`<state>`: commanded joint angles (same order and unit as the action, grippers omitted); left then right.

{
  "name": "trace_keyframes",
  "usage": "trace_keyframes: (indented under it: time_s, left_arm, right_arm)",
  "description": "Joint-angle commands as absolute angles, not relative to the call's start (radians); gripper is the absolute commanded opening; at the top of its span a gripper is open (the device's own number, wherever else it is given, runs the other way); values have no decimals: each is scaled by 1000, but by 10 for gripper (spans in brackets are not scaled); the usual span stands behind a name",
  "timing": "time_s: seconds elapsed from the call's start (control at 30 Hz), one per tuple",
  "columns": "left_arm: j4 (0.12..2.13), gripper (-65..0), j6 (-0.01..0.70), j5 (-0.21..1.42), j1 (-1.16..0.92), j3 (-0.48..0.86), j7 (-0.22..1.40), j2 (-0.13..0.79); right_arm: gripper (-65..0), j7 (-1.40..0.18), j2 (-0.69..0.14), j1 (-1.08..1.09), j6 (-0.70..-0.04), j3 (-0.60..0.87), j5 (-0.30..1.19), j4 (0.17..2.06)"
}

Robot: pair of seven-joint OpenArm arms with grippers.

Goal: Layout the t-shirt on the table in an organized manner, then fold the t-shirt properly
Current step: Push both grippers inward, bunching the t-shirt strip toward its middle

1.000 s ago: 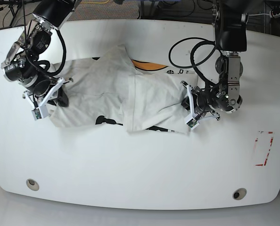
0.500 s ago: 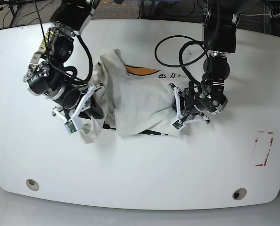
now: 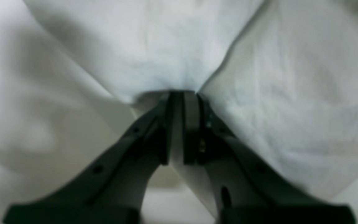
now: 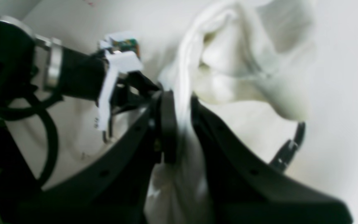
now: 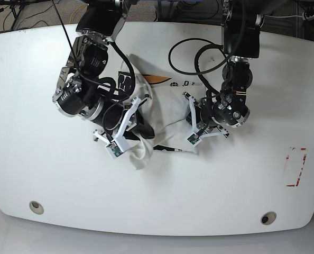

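The white t-shirt (image 5: 166,114) lies bunched in the middle of the table (image 5: 51,174), between my two arms. Its orange graphic (image 5: 155,80) and some black lettering (image 5: 125,82) show at the far side, and more black print peeks out at the near hem. On the base view's left, my right gripper (image 5: 142,127) is shut on a thick fold of the t-shirt (image 4: 244,71), cloth running between its fingers (image 4: 166,124). My left gripper (image 5: 194,123) is shut on the shirt's right edge; taut cloth (image 3: 166,53) fans out from its fingertips (image 3: 191,105).
Black cables (image 5: 191,58) loop over the table behind the shirt. Red tape marks (image 5: 296,167) sit at the right. Two small round holes (image 5: 36,207) (image 5: 268,217) lie near the front edge. The other arm's wrist (image 4: 73,74) shows close by in the right wrist view.
Both arms have moved toward the middle. My right gripper has dragged the shirt's left side to the right, so the spread shirt is now gathered into a narrow bunch. My left gripper shifted slightly left.
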<state>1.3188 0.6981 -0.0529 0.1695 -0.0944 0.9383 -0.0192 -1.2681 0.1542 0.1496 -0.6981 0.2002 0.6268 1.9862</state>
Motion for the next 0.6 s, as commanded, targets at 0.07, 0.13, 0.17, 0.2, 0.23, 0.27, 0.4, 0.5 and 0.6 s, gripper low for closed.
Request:
trace_keyframes:
  time_s: [0.07,0.13,0.17,0.2,0.23,0.27,0.4,0.5,0.6]
  left_arm:
    - [1319,-583,698,-53,168,-93,938,-19]
    - [1319,-583,698,-50,166,-93,938,-19]
    - [1319,-583,698,-50,166,-93,938,-19]
    - [1319,-583,698,-50,165,-93,938,-19]
    - [1319,-583,698,-50,165,-93,938,-19]
    - [1319,-583,698,-50,165,-93,938,-19]
    - [1319,-582,698,-48,165,-93,938,-19]
    - [1319,-582,698,-48,165,-93,938,-21]
    - [1319,-582,698,-47,165,-93,938,-21]
  right_arm:
    - [-650,-1262,154,148,-698,188,627,1972]
    - [-650,-1259,154,151,-698,188,627,1960]
    - [-650,-1259,154,153,-698,189,627,1954]
    - [-650,-1259,154,154,-698,189,627,1951]
    - [-650,-1259,154,157,-698,191,627,1943]
    - [-650,-1259,154,159,-698,191,627,1940]
    - [-650,-1257,154,165,-698,186,627,1939]
    - [-637,-1257,154,166,-698,186,627,1939]
    - [-547,-1257,154,171,-698,186,627,1939]
